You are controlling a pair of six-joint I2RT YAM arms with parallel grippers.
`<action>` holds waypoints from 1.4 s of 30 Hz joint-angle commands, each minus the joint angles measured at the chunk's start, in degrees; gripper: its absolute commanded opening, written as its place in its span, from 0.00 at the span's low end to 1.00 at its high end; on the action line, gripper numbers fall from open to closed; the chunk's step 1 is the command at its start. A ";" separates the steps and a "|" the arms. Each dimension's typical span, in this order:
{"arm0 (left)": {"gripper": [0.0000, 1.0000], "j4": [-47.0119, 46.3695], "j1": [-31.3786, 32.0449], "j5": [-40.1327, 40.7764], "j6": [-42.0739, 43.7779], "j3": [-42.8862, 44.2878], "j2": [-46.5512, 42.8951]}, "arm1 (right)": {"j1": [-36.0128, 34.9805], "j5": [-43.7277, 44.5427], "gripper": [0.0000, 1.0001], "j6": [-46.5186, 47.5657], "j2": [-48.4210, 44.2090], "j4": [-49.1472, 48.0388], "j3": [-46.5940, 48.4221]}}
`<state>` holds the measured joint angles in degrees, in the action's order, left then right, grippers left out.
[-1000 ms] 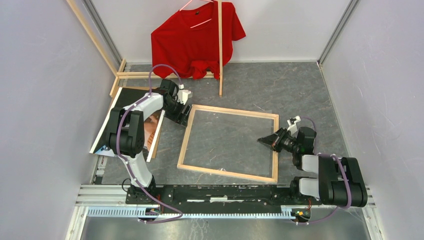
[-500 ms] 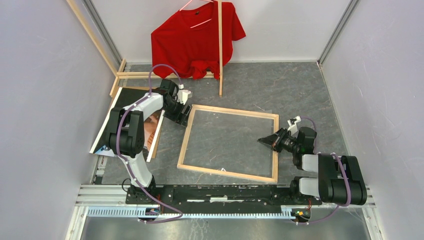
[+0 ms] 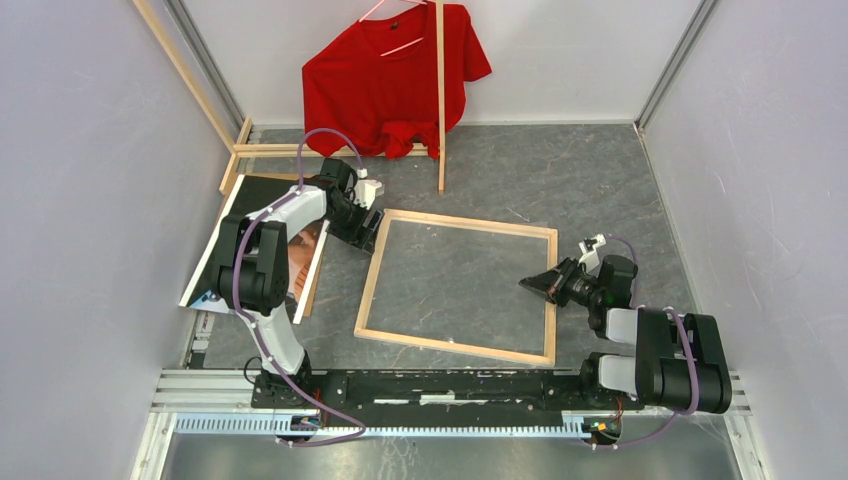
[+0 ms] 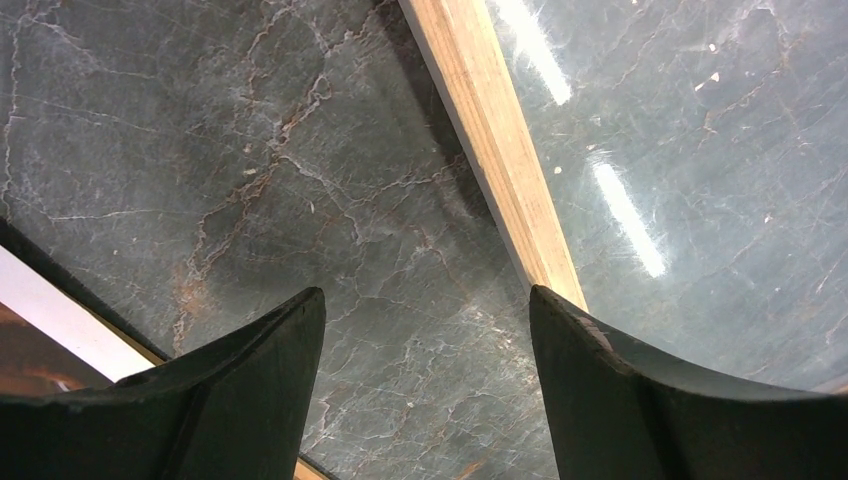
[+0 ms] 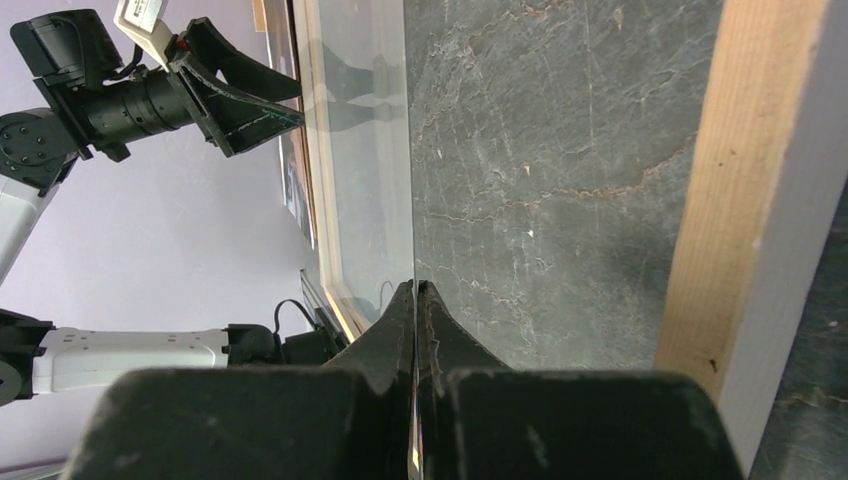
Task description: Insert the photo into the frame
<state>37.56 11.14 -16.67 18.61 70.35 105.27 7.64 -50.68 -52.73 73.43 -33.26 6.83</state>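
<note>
right gripper (image 3: 527, 285): fingers pressed together, over glazing near right rail | frame (image 3: 450, 346): pale wood face up, flat, mid-table (image 3: 560, 170) | left gripper (image 3: 366, 234): fingers spread, holding nothing, at frame's far-left corner | photo (image 3: 307, 248): left of frame, dark/orange print up, partly under left arm

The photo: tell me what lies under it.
A brown cardboard edge peeks out along the photo's right side. Everything else beneath is hidden by the photo and the left arm.
</note>
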 commanded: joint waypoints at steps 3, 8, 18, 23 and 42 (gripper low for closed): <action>0.81 -0.72 0.28 -0.09 -0.42 0.87 -2.45 | 1.15 0.05 0.00 2.40 -1.48 0.09 1.95; 0.80 -0.73 0.29 -0.21 -0.33 0.93 -2.27 | 1.58 -0.30 0.00 2.79 -1.49 0.64 2.12; 0.79 -0.71 0.29 0.15 -0.07 0.93 -2.26 | 2.11 -0.35 0.00 3.75 -2.08 2.32 2.66; 0.79 -0.73 0.29 0.45 0.02 0.94 -1.77 | 2.42 -0.48 0.00 3.60 -2.25 2.49 2.81; 0.78 -0.71 0.29 0.11 0.00 1.37 -0.78 | 3.82 -0.92 0.00 3.55 -2.67 2.65 2.94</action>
<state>37.56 11.14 -16.56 18.61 70.35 105.27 10.59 -51.92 -50.04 71.94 -28.51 7.70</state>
